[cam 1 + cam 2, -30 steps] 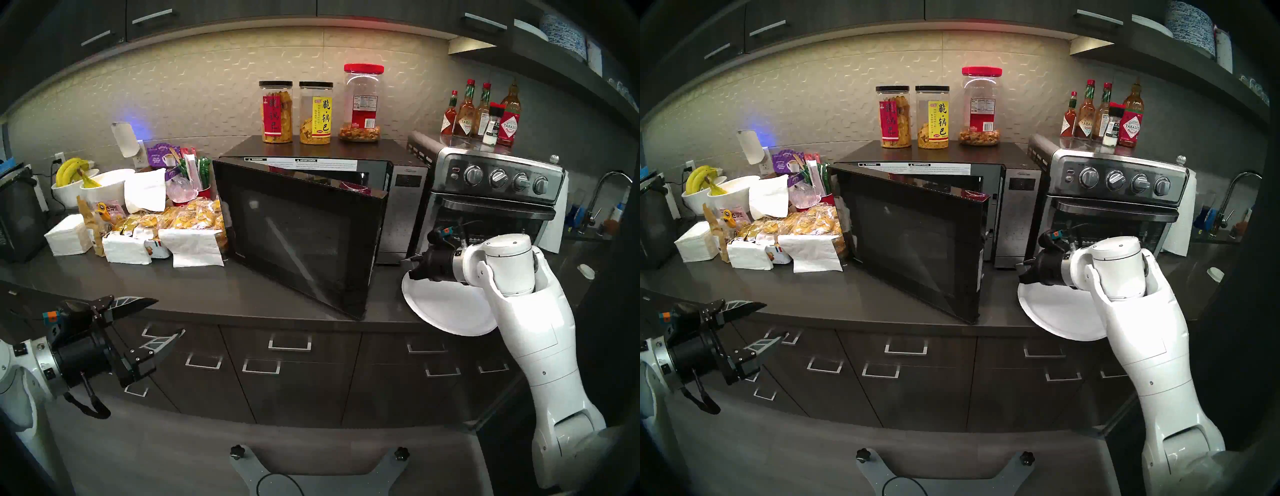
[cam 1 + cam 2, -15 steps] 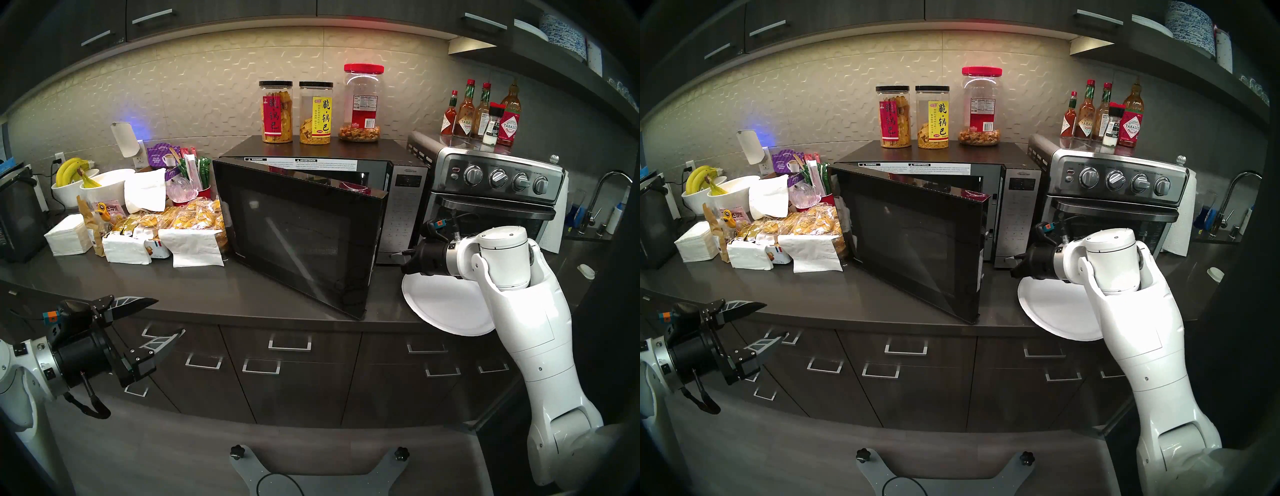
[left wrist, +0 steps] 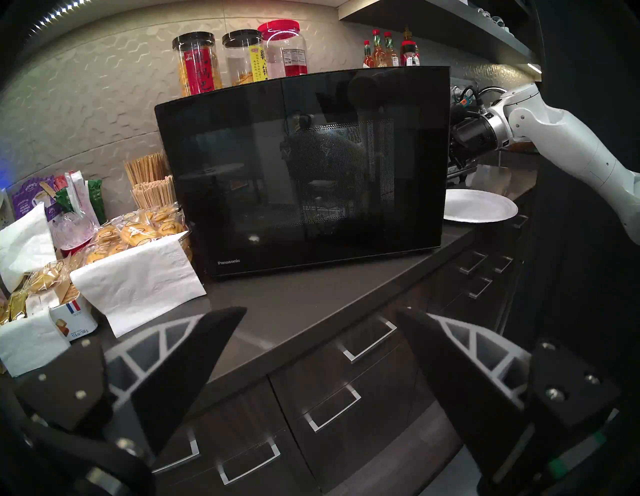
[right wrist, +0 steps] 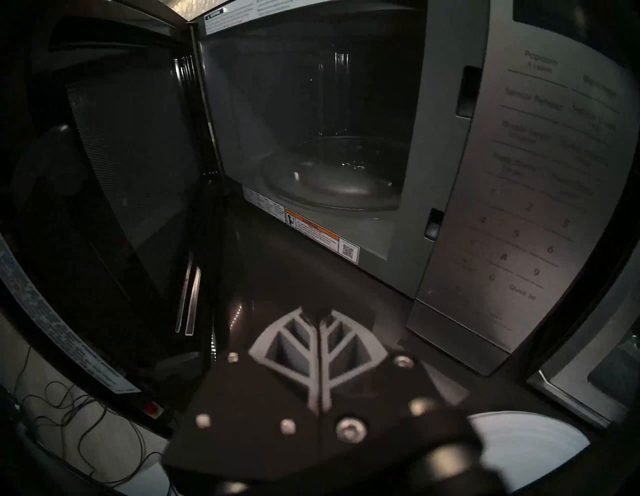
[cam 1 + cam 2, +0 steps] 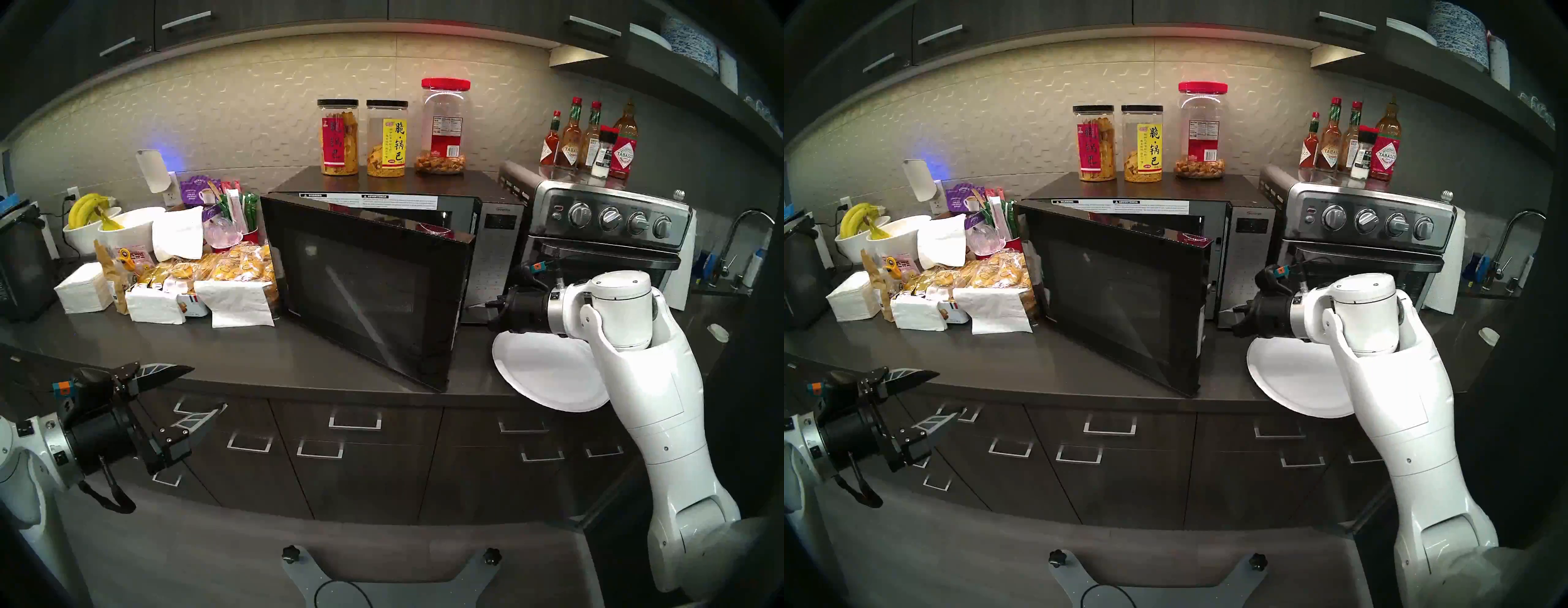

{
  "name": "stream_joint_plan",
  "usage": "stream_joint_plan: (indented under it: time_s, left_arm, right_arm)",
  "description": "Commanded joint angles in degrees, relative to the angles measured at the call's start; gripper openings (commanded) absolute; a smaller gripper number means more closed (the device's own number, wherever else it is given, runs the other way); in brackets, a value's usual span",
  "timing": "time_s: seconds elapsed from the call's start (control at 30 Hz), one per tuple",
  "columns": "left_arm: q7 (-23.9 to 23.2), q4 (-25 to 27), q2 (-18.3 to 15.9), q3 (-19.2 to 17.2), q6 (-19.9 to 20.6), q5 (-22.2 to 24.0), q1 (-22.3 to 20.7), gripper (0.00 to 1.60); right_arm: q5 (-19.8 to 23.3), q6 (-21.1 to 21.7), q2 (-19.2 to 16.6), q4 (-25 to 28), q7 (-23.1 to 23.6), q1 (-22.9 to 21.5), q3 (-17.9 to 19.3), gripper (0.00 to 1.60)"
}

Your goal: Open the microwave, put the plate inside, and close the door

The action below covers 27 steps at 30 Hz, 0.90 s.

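You are seeing the microwave point(image 5: 492, 237) with its door point(image 5: 365, 288) standing ajar. The plate point(image 5: 547, 373) is lying at the counter's point(image 5: 254, 356) front edge, overhanging it. The right gripper point(image 4: 320, 346), jaws pressed together, appears empty above the plate's far rim; the left gripper point(image 3: 322, 350) is hanging wide apart, empty.

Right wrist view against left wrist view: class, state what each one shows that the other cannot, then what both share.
Only the right wrist view looks into the open microwave: the glass turntable, the keypad panel, and the right gripper, fingers pressed together, holding nothing.

Only the left wrist view shows the door's outer face with the Panasonic logo, the snack jars on top, the packaged pastries, and the left gripper with jaws apart.

Both show the door, the dark countertop and the white plate resting on it.
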<state>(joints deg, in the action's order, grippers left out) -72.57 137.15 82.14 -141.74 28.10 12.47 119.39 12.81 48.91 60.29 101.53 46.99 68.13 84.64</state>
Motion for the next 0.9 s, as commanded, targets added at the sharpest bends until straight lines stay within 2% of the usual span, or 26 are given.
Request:
stream_joint_plan:
  time_s: [0.0,0.47,0.7,0.87]
  left_arm:
    - [-0.1,0.4,0.0,-0.2,0.1,0.0,0.1,1.6]
    - [-0.4,0.4,0.1,-0.2,0.1,-0.2,-0.1,1.6]
    - [-0.5,0.4,0.2,-0.2,0.2,-0.4,-0.2,1.6]
    - [-0.6,0.4,0.3,-0.2,0.2,-0.5,-0.3,1.6]
  right_arm:
    - [0.3,-1.6,-0.2,1.7,1.0,-0.4,-0.1,0.0]
    - [-1.1,-2.4,0.7,0.9,0.8,-2.3,-3.1,0.0]
    - [-0.8,-1.9,0.6,1.0,2.4,-3.1,-4.0,0.0]
    - [0.1,-1.7,-0.4,1.0,5.4,-3.6,-4.7,0.0]
